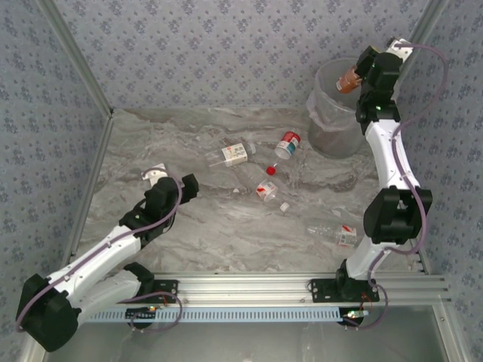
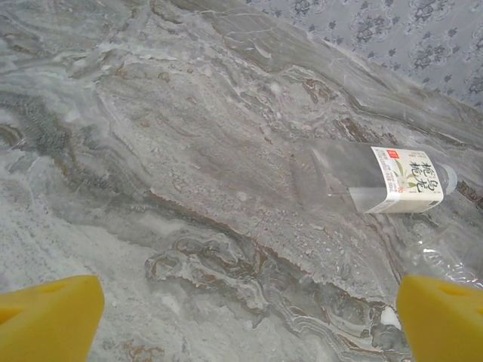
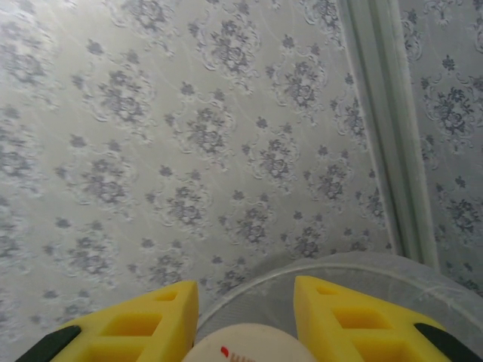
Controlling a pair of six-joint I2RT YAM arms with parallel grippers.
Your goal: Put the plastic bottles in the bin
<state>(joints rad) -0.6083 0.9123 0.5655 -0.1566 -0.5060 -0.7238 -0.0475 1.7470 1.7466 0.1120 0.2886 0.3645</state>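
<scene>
Most of the work is left, by my reading. Nearest the arm bases, a near bottle (image 1: 341,234) with a red label lies on the table (image 1: 189,241), close beside the right arm's lower link. A little farther in, the left gripper (image 2: 247,311) hangs low over bare table with its jaws spread wide and nothing between them. In its wrist view the white-label bottle (image 2: 376,181) lies on its side ahead and to the right, well apart from the pads. In mid-table a red-label bottle (image 1: 266,191) lies on its side. Farther still are the white-label bottle and a red-cap bottle (image 1: 287,144). So four bottles are waiting on the table. At the far right stands the bin (image 1: 323,128). The right gripper (image 1: 359,75) is above its rim, jaws clamped on a brown bottle (image 1: 347,80) that looks ready to drop in. Whether any bottles already lie inside the bin I cannot tell through its cloudy wall.
</scene>
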